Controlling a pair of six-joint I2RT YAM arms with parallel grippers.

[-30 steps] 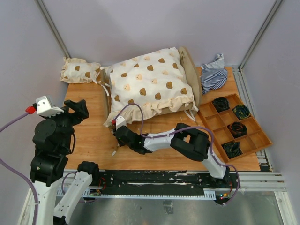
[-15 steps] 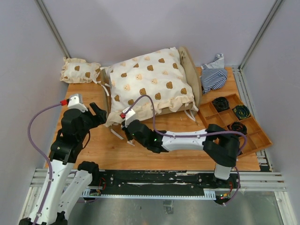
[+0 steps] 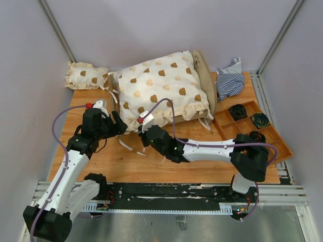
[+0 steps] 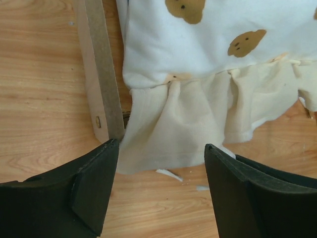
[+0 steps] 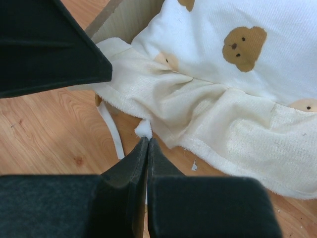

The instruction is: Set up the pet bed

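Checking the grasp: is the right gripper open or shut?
Shut: the right gripper shows no gap between its fingers, tips just below the cushion frill. Whether it pinches the white tie: cannot tell.

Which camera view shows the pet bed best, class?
The top external view: the pet bed shows end to end, both end boards flanking the bear-print cushion. The left wrist view shows only one board edge; the right wrist view shows only a sliver of wood.
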